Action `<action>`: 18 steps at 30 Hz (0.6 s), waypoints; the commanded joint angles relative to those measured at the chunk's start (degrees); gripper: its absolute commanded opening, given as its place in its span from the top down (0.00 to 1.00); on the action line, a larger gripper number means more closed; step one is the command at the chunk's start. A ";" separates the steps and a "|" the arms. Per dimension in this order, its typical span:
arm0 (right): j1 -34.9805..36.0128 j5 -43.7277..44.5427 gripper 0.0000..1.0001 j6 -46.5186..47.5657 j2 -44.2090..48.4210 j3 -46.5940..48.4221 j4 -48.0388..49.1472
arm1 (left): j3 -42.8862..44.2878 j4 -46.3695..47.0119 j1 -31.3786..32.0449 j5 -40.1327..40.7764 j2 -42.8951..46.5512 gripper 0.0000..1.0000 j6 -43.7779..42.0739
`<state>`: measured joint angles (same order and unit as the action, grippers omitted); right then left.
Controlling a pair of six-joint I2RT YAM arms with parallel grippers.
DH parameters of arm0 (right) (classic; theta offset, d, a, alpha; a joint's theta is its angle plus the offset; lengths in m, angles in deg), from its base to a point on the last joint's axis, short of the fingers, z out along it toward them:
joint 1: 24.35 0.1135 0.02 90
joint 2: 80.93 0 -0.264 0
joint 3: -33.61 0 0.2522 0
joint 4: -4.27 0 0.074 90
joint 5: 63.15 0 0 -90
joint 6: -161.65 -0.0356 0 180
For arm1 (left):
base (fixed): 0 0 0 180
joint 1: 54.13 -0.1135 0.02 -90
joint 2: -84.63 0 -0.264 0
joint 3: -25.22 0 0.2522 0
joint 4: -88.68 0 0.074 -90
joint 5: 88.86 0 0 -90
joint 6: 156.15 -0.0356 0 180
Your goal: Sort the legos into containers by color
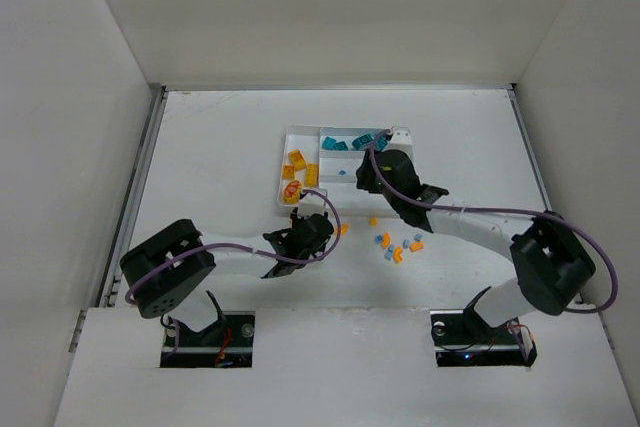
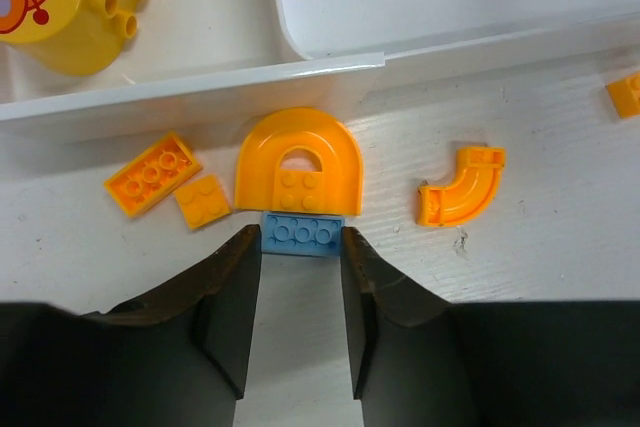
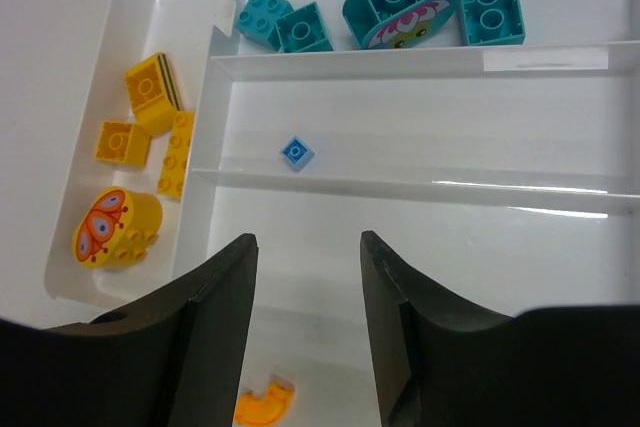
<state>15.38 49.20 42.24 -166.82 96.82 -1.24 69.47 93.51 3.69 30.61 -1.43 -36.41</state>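
Just outside the near wall of the white tray (image 2: pixel 190 97), the left gripper (image 2: pixel 301 247) pinches the light blue brick (image 2: pixel 302 233) by its two ends, with the fingertips only. The orange arch (image 2: pixel 298 152) touches this brick, so a lift may drag the arch along, or the brick may slip out. The right gripper (image 3: pixel 307 242) hangs unclenched and empty over the tray.

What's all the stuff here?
table: one, white, underneath.
tray: one, white, on the table.
yellow legos: four, yellow, tray's narrow section.
teal legos: four, teal, far long section.
small blue lego: one, blue, middle long section.
orange legos: five, orange, table beside tray.
light blue brick: one, light blue, beside those.
other loose legos: several, orange and blue, table.
left gripper: one, black, pinching the light blue brick.
right gripper: one, black, open above tray.
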 commanded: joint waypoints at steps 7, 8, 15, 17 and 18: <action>1.10 2.08 0.46 -3.55 12.14 -9.89 4.76 | -0.25 -8.04 1.54 -1.17 1.85 0.79 0.85; 1.27 2.26 0.46 -3.90 13.19 -11.03 4.50 | -0.25 -8.56 1.63 -1.17 3.25 0.79 0.94; 4.17 2.96 0.62 -7.50 18.30 -19.12 1.77 | 2.65 -11.12 0.58 -2.31 12.58 0.79 -0.02; 5.14 3.75 0.64 -8.73 18.21 -20.18 0.46 | 4.67 -10.33 -0.12 -2.75 12.32 0.79 -1.08; 5.84 4.71 0.64 -9.52 18.12 -20.79 -0.07 | 5.81 -9.63 -0.65 -2.84 11.54 0.79 -1.61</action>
<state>19.70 51.34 35.58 -149.35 77.15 -0.34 71.21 83.81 4.11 28.49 9.78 -36.26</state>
